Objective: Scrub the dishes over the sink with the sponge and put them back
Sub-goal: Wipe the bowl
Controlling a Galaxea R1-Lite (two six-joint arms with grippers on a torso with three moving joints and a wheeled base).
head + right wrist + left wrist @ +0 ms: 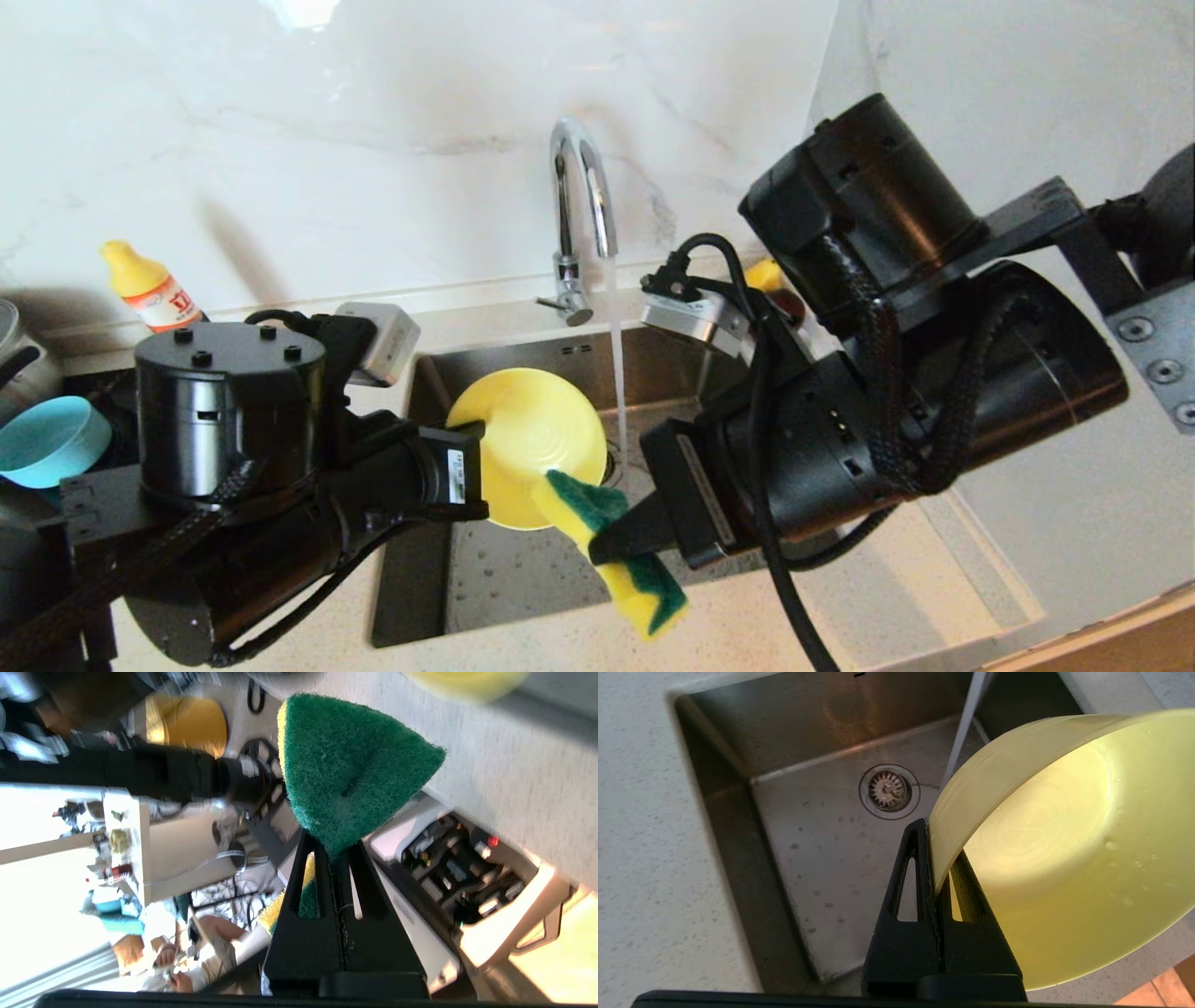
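Yellow bowl (527, 439) rim pinched by left gripper (471, 431) over sink (523, 569); sponge (611, 551) clamped mid-length by right gripper (607, 546), seemingly touching bowl.

Home kitchen, steel sink (523, 579) set in speckled counter (934, 560), running gooseneck faucet (581, 205), marble backsplash (373, 140), dish soap bottle (149, 287)

Left arm (233, 448) and right arm (896, 401): matte black cylindrical housings joined by flat black brackets. The left arm's round cap bears four black screw heads; a white label marks its wrist. Braided black cable sleeves loop along both arms. Silver-grey camera modules sit at each wrist. A grey plate with silver screws lies far right. Fingers (906, 896) are black, wedge-shaped, with triangular cut-outs.
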